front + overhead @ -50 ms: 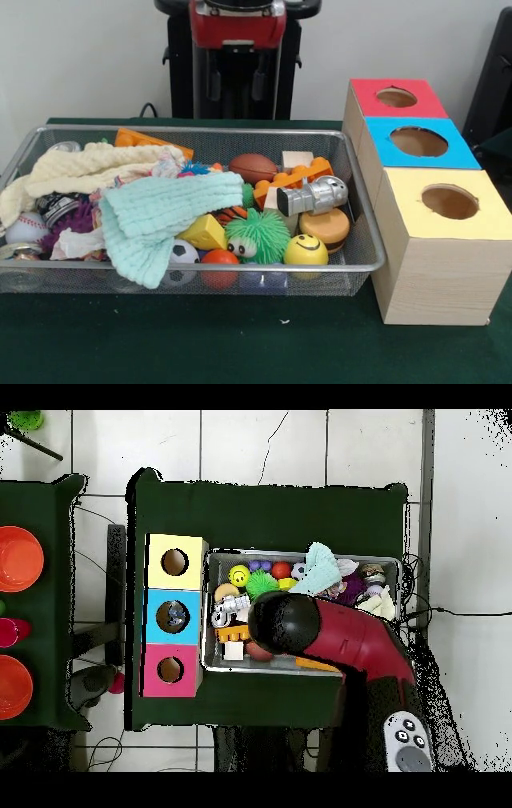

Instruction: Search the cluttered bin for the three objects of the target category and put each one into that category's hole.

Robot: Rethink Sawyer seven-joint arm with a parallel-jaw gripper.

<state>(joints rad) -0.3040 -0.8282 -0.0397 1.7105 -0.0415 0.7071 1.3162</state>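
Bin looks full, clutter heaped across it; something already lies in the blue box. Target category unknown. Arm hangs over the bin's middle; gripper state: open. Three-hole box sits just beside the bin's end. Cloths bury one half; the bin's walls limit side approach.
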